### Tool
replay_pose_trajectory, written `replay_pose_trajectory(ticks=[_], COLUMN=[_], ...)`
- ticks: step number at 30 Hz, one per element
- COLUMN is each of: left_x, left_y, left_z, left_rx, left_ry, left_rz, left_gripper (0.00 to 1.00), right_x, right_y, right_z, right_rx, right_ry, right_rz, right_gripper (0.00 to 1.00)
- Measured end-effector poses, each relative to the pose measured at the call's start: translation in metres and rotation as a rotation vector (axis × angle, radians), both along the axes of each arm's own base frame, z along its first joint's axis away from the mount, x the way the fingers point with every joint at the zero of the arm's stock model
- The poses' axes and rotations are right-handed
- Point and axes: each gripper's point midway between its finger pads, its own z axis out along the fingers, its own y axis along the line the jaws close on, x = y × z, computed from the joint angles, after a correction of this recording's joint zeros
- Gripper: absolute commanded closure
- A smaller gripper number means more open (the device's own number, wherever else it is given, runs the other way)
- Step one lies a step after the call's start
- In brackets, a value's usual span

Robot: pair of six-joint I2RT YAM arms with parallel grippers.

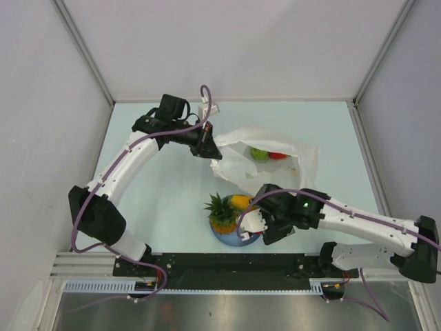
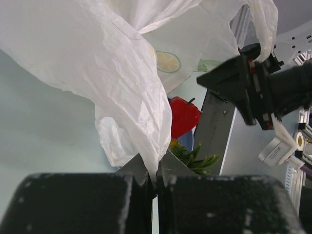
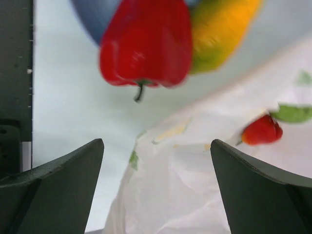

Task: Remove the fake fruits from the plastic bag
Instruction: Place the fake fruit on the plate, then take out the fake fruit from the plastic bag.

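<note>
- Pale blue-green table (image 1: pixel 165 200), plain grey walls (image 1: pixel 227 48) on three sides.
- Left gripper (image 2: pixel 157 170) pinches the plastic bag (image 1: pixel 241 165), far centre; green ball (image 1: pixel 259 153) inside.
- Right gripper (image 3: pixel 156 142) gapes empty beside the pineapple (image 1: pixel 222 212) on its plate (image 1: pixel 231 240), near centre.
- Bag print shows a lemon slice (image 2: pixel 168 62).

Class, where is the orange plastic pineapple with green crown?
Top view: the pineapple sits on the round light-blue plate, centre front, nearer than the white plastic bag.

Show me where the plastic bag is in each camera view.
Top external: the plastic bag sits at centre, its left edge pinched by the left gripper.
Left wrist: it fills the upper left.
Right wrist: lower right, beyond the open right gripper.
Shared landmark: the right gripper, near the plastic bag in all three.
</note>
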Motion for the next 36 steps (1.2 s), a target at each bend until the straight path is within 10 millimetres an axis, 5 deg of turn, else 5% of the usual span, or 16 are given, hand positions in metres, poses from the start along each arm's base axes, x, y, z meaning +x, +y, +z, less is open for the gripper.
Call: replay_pose_trajectory(ticks=[8, 11, 15, 25, 31, 36], left_x=[-0.003, -0.002, -0.005, 0.005, 0.042, 0.033], left_y=[-0.009, -0.008, -0.007, -0.01, -0.025, -0.019], left_z=[0.005, 0.007, 0.01, 0.026, 0.059, 0.033], left_rx=[0.029, 0.04, 0.046, 0.034, -0.009, 0.028], left_ry=[0.003, 0.001, -0.001, -0.063, -0.207, -0.171], left_rz=[-0.06, -0.075, -0.089, -0.092, -0.082, -0.109], left_gripper=[1.0, 1.0, 1.0, 1.0, 1.0, 1.0], right_x=[0.043, 0.067, 0.109, 0.226, 0.288, 0.291], right_y=[-0.015, -0.018, -0.032, -0.078, -0.058, -0.052], right_z=[0.054, 0.059, 0.043, -0.017, -0.002, 0.004], right_rx=[0.253, 0.322, 0.362, 0.494, 0.646, 0.706], right_ry=[-0.074, -0.073, -0.028, -0.007, -0.081, -0.05], right_rz=[-0.192, -0.295, -0.493, -0.986, -1.04, -1.075], right_gripper=[0.23, 0.29, 0.39, 0.36, 0.37, 0.37])
